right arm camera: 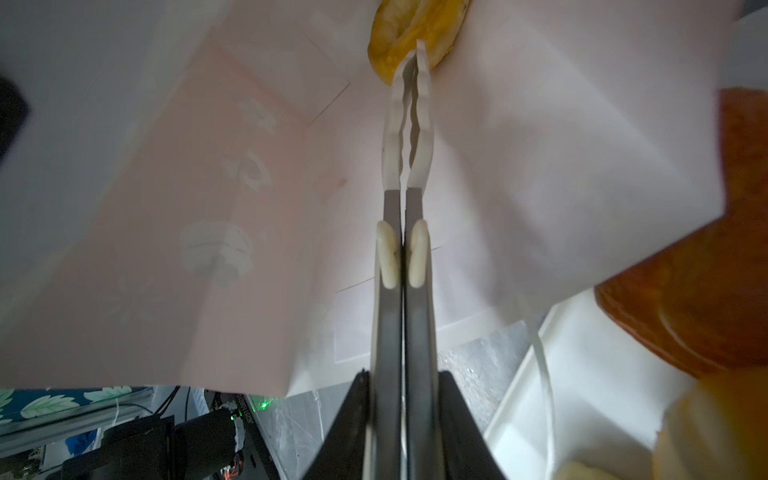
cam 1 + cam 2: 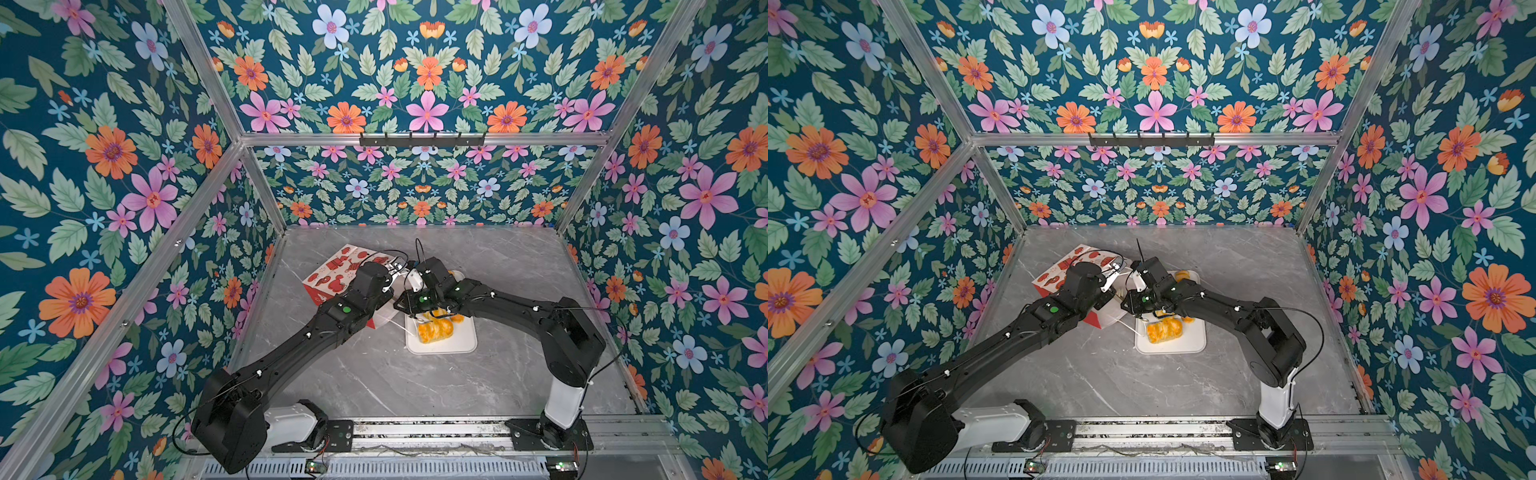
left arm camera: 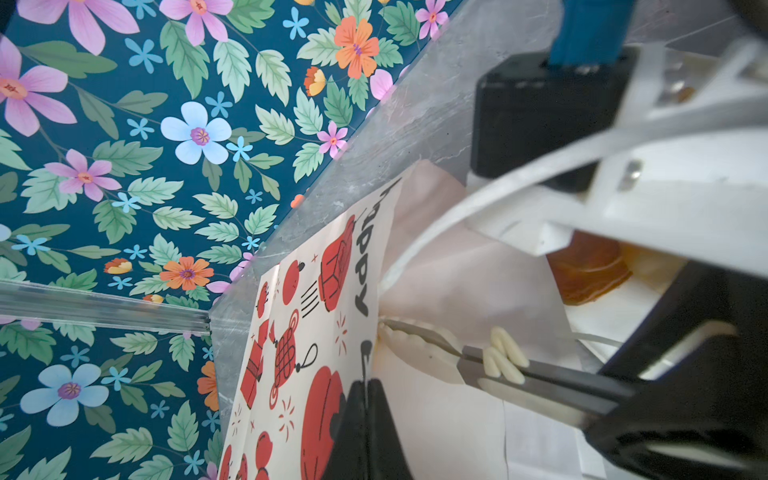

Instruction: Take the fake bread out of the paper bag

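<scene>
right gripper (image 1: 411,58): nearly closed, empty, tips at fake bread ring (image 1: 384,45) | bearing: straight off tips, deep along paper bag (image 1: 208,208) long axis | left gripper (image 3: 386,326): closed on bag mouth

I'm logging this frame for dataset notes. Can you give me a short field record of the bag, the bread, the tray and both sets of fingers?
paper bag: red-and-white print, tipped over on the marble table, mouth toward the tray
left fingers: shut on the bag's mouth edge
right fingers: inside the bag, nearly shut and empty, tips at a yellow ring pastry
white tray: beside the bag, holds a ridged yellow roll, a brown bun and more
bread left in bag: at least the ring
</scene>
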{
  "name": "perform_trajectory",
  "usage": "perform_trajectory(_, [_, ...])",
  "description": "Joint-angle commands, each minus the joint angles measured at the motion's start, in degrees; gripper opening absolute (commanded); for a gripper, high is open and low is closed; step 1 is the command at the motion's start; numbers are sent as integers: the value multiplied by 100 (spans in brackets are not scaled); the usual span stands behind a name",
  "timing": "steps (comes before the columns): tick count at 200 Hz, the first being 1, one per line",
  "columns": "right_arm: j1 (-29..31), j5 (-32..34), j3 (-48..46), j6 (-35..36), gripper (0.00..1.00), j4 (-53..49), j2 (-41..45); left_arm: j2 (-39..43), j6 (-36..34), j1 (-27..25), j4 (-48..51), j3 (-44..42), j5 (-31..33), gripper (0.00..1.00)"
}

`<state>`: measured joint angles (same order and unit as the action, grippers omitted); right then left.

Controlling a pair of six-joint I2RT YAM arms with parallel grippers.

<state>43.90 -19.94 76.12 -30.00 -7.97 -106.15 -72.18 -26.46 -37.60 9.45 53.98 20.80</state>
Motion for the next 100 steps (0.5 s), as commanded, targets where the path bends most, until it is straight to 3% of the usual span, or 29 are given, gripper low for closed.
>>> perform_trajectory(1, [5,69,142,-23,22,130,-110,48,57,62,-89,-28,320,0])
perform_trajectory(100, [210,-130,1008,10,27,-47,-736,788,-25,183,-232,-514,156,0])
